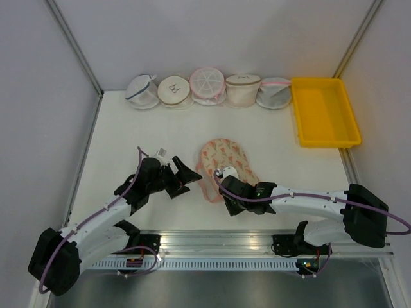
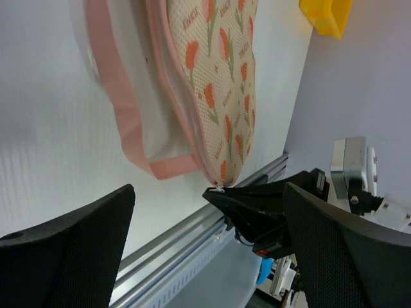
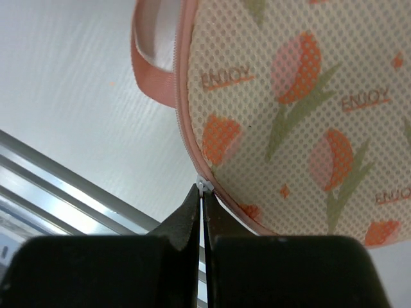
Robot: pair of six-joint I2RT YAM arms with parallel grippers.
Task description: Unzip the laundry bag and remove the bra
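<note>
The laundry bag [image 1: 226, 160] lies mid-table, cream with orange-pink print and pink trim; its pink loop [image 2: 122, 96] points left. It also shows in the left wrist view [image 2: 225, 83] and the right wrist view [image 3: 302, 128]. My right gripper [image 1: 221, 197] is at the bag's near end, shut on the small white zipper pull [image 3: 203, 185]; the zipper looks closed. My left gripper [image 1: 182, 181] is open and empty, just left of the bag, apart from it. In the left wrist view the right gripper's tip [image 2: 221, 196] touches the bag's end. The bra is hidden.
Several round mesh bags [image 1: 205, 86] stand in a row at the back. A yellow tray [image 1: 324, 112] sits at the back right. The metal rail [image 1: 257, 240] runs along the near edge, close below the bag's end. Walls close in both sides.
</note>
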